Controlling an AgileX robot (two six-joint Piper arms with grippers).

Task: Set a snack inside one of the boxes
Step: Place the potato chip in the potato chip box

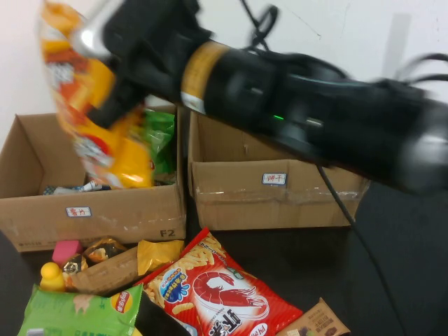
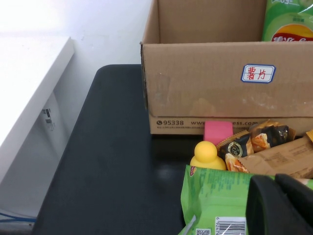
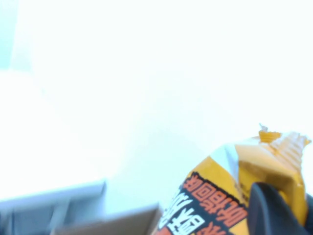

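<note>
My right gripper [image 1: 115, 73] is shut on the top of an orange-yellow chip bag [image 1: 91, 112], which hangs above the left cardboard box [image 1: 91, 213]. The bag's lower end is still above the box opening, with a green bag [image 1: 159, 136] lying in it. In the right wrist view the orange bag [image 3: 220, 196] is pinched by the right gripper [image 3: 288, 205]. The right box [image 1: 280, 199] stands beside the left one. My left gripper [image 2: 281, 205] is out of the high view. It hovers shut and empty over a green snack bag [image 2: 215, 196] on the table.
In front of the boxes lie a red shrimp-snack bag [image 1: 224, 294], a green bag [image 1: 77, 311], a brown packet [image 1: 105, 273], a yellow duck [image 1: 50, 276], a pink block [image 1: 66, 250] and another brown packet [image 1: 315, 323]. My right arm spans above the right box.
</note>
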